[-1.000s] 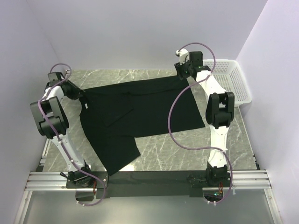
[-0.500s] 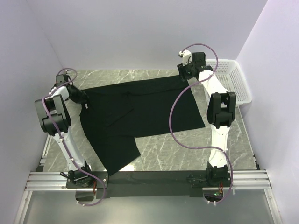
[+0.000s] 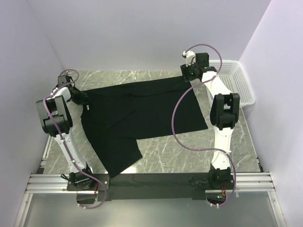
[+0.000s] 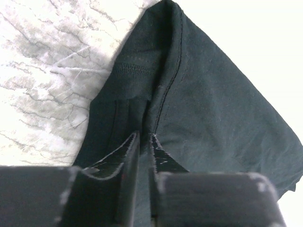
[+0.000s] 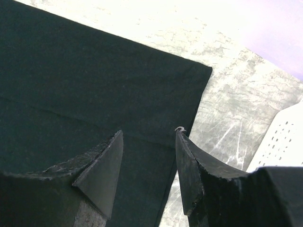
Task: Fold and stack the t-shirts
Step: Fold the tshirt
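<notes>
A black t-shirt (image 3: 137, 118) lies spread on the marble table, one part hanging toward the near edge. My left gripper (image 3: 81, 98) is at its far-left corner and is shut on a fold of the cloth (image 4: 156, 94), which runs between the jaws in the left wrist view (image 4: 143, 137). My right gripper (image 3: 188, 74) hovers just above the shirt's far-right corner. Its jaws stand apart and empty over the cloth edge (image 5: 189, 94) in the right wrist view (image 5: 149, 135). No chest print shows, but a small white label does by the left gripper.
A white perforated basket (image 3: 234, 85) stands at the far right of the table, and its corner shows in the right wrist view (image 5: 284, 137). Bare marble (image 3: 189, 151) lies near the front right. Purple cables loop off both arms.
The left arm swung its wrist in toward the shirt's far-left corner a second ago and has since lowered and closed its gripper. The right gripper shifted slightly toward the front. The shirt has not visibly moved.
</notes>
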{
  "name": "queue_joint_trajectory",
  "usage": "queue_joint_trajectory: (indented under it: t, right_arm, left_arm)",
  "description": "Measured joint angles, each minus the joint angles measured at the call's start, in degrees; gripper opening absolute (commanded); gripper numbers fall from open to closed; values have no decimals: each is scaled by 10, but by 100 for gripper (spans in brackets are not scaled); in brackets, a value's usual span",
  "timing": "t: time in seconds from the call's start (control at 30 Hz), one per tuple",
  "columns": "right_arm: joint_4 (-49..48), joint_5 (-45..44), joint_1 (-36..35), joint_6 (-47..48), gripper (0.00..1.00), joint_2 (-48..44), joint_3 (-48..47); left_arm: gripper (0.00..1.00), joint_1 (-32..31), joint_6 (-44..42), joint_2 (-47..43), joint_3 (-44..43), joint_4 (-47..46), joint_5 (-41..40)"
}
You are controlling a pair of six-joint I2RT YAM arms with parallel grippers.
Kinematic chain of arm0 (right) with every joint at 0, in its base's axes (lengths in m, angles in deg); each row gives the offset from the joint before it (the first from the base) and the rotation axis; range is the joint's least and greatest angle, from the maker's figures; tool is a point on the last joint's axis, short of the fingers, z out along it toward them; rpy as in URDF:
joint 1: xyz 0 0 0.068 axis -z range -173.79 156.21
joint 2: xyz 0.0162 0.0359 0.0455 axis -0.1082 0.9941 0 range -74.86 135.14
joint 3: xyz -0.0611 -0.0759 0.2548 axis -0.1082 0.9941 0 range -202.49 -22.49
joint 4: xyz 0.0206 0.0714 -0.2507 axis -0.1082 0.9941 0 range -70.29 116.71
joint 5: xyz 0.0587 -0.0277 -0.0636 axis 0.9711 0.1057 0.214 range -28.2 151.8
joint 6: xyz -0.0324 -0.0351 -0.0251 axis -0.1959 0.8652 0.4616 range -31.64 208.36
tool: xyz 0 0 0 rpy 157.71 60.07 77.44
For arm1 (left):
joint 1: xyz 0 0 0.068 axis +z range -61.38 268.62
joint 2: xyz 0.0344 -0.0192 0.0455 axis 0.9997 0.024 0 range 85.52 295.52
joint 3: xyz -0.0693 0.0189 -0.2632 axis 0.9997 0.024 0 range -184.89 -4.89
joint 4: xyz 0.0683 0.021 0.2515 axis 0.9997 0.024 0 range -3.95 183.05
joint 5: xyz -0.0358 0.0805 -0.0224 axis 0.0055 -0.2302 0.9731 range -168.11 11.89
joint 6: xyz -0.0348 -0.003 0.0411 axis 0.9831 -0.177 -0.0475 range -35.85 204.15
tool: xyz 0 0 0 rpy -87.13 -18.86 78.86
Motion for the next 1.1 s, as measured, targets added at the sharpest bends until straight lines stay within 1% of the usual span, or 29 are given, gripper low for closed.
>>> queue_joint_trajectory:
  t: [0.03,0.1,0.13,0.2,0.47,0.5,0.53,0.57,0.63,0.7,0.93,1.1]
  right_arm:
    - [0,0,0,0,55,0,0]
    - [0,1,1,-2,55,0,0]
    - [0,2,1,-2,55,0,0]
    - [0,3,1,-2,55,0,0]
    - [0,3,2,-2,55,0,8]
    - [0,3,2,-2,55,0,9]
    - [0,4,2,-2,55,0,10]
    - [0,4,2,-2,55,0,10]
    - [0,4,2,-2,55,0,12]
    - [1,6,2,-2,55,0,14]
    - [2,8,2,-2,55,0,14]
    - [2,8,3,-2,55,0,14]
  left_arm:
    - [12,0,0,1,-1,1,0]
    - [7,0,0,5,-4,2,0]
    - [4,0,-1,6,-5,2,0]
    - [1,0,0,7,-5,4,0]
    - [1,2,-5,7,-12,12,0]
    - [11,4,-7,7,-12,12,0]
    - [17,5,-12,7,-12,13,0]
    - [26,6,-13,7,-12,13,1]
    - [31,8,-17,6,-12,14,2]
    - [34,10,-18,6,-12,14,5]
    - [32,9,-16,6,-12,11,18]
    - [33,5,-15,6,-12,11,20]
